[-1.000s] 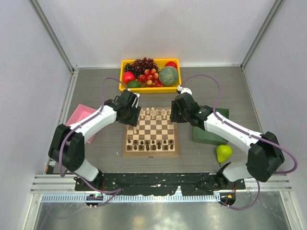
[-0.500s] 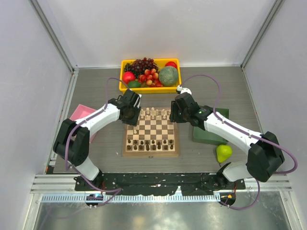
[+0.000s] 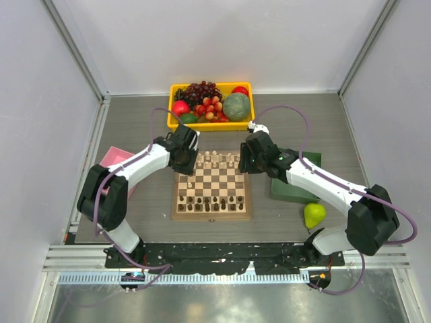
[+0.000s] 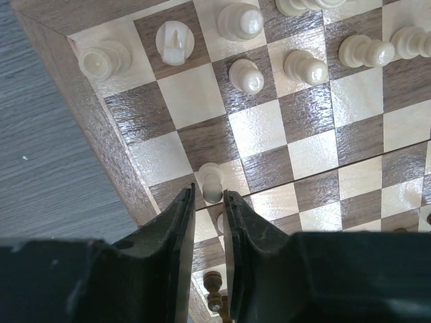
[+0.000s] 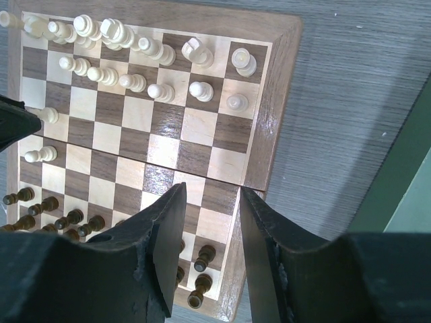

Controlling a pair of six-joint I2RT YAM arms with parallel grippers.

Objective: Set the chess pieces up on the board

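Cream pawn (image 4: 211, 183) — one — at tips of narrow left hand (image 4: 208, 194); right hand (image 5: 209, 190) wide over board (image 5: 279, 101).

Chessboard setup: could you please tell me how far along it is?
Mostly done: cream pieces line the far rows of the chessboard, dark pieces the near ones. In hand: the left gripper hovers, jaws narrowly apart, above a stray cream pawn. Left: that pawn and a second stray pawn sit outside their row; the right gripper is open and empty.
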